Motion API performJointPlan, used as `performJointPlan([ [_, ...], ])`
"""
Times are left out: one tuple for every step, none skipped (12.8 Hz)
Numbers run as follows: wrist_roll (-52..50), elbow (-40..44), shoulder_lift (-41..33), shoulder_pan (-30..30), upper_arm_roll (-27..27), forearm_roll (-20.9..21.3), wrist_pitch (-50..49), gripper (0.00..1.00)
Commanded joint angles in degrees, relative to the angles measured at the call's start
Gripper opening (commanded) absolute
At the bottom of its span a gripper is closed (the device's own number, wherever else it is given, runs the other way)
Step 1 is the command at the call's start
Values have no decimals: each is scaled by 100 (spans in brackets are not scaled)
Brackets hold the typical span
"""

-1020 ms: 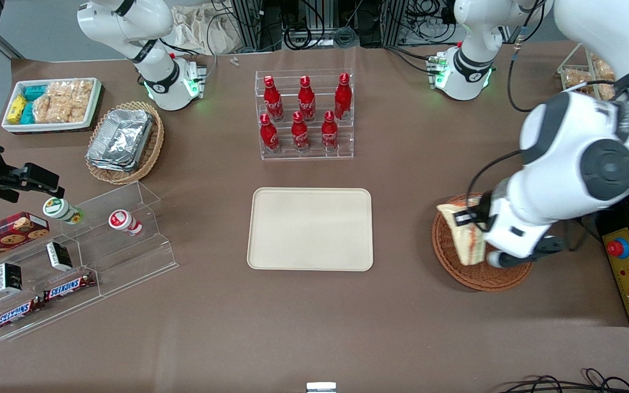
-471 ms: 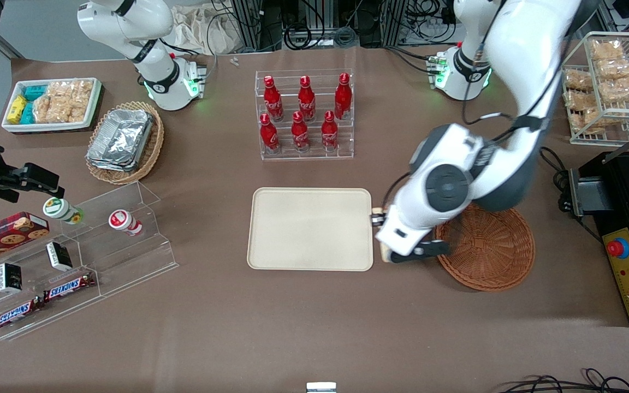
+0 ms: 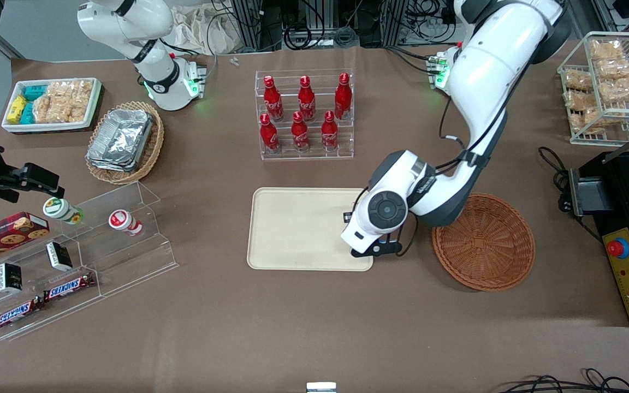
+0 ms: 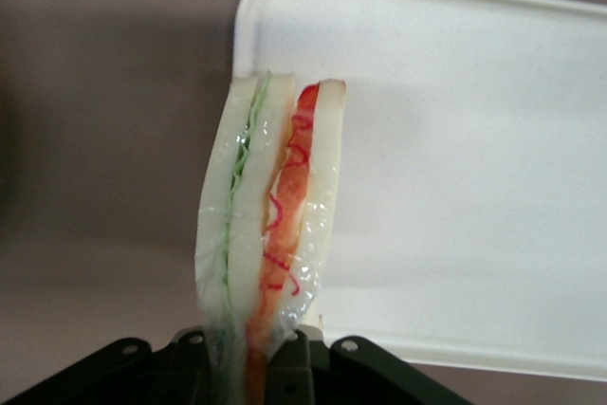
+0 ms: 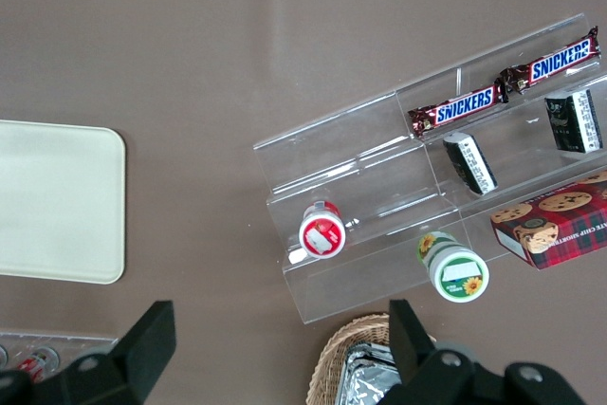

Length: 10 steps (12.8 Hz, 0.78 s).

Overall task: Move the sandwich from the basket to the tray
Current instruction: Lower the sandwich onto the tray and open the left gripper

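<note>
Pincer (image 4: 261, 353) clamped on sandwich (image 4: 270, 225), above tray (image 3: 292, 229) edge at basket's (image 3: 484, 243) 9 o'clock. Risk: early release tips sandwich onto table (image 3: 314, 327).

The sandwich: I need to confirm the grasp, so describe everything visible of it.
The sandwich is a wedge of pale white bread with green and orange-red filling layers, in clear wrap. It stands on edge, clamped at its base in the left arm's pincer, held above the beige tray's corner, apparently not touching the tray.
</note>
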Motion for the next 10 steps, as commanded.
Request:
performJointPlan([
  [-27,60,146,-119,18,175,55,2],
  [-35,60,208,-164,35,254,63,3],
  [-53,60,252,-173,35,350,63,4],
  [-62,60,279,-199,35,369,63,4],
  [-62,60,305,-243,35,378,63,5],
  [-53,60,314,-243,35,378,72,7],
  [-62,60,323,-252,35,386,72,7],
  [-62,60,323,-252,35,447,107,8],
  [-62,60,340,-252,35,483,116,10],
  [-62,60,375,-252,35,483,116,15],
])
